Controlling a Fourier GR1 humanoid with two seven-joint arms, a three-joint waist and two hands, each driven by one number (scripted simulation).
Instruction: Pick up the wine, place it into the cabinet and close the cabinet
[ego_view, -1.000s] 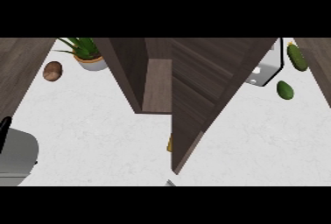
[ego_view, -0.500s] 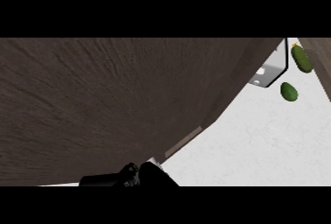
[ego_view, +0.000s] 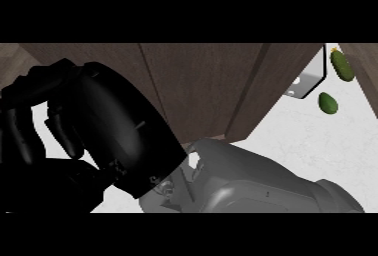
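Head view, from left to right: a large black hand (ego_view: 96, 130) fills the left half of the frame, very close to the camera, its fingers (ego_view: 33, 120) bent inward at the far left. Whether it holds anything cannot be told; nothing shows between the fingers. Which arm it belongs to is also unclear, though a grey forearm (ego_view: 251, 180) runs from it to the lower right, which hints at the right arm reaching across. Behind it, across the upper middle, stands the dark brown wooden cabinet (ego_view: 199, 80), its door still partly open. The wine bottle is nowhere in sight, so it is probably inside. At the upper right, on the white speckled counter (ego_view: 310, 140), lie a small green avocado (ego_view: 328, 103) and a long green cucumber (ego_view: 340, 64), clear of the work.
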